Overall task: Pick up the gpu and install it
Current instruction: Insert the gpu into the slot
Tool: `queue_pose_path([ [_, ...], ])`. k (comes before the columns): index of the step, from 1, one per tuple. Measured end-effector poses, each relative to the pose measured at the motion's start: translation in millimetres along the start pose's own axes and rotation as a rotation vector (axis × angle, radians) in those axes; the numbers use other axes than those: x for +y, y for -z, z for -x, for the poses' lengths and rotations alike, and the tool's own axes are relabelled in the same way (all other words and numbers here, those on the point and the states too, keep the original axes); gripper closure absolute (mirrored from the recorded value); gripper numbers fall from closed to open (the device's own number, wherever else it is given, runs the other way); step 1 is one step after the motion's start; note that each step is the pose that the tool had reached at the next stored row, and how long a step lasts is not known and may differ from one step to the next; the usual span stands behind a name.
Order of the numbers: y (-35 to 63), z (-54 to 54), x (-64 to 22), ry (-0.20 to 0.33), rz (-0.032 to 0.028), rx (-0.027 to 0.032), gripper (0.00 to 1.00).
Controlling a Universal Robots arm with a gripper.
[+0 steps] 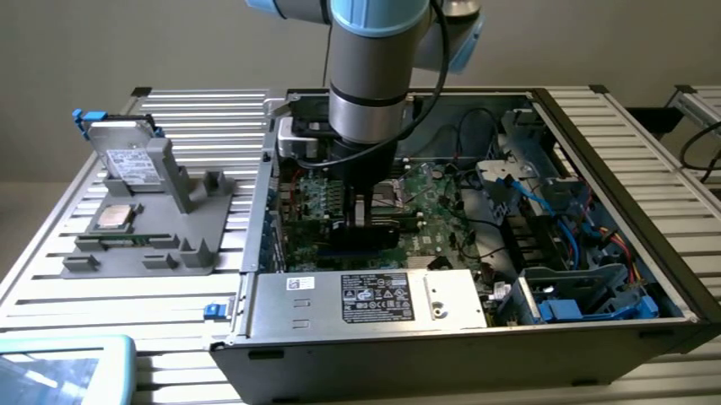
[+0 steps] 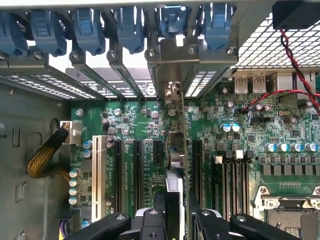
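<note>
claw is clamped on the gpu, held edge-on over the motherboard. its lower edge seems to meet a slot, though that's unclear.

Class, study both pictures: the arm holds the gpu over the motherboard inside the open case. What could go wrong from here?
1. The gpu, clamped edge-on in the pincer, hangs among several parallel black slots; a slight offset could seat it in the wrong slot or on bare motherboard.
2. Its metal end sits close to the rear bracket frame and might catch there, tilting the card.
</note>
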State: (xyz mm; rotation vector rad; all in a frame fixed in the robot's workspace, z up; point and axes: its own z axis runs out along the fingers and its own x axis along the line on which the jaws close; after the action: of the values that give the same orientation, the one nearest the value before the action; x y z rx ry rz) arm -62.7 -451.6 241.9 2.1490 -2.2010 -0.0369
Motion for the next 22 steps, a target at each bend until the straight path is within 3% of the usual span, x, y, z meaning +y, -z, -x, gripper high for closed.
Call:
queue_pose_path([
  [22,-1.5,-0.4,-0.4,0.039,-0.0024,0.0024,0.73],
])
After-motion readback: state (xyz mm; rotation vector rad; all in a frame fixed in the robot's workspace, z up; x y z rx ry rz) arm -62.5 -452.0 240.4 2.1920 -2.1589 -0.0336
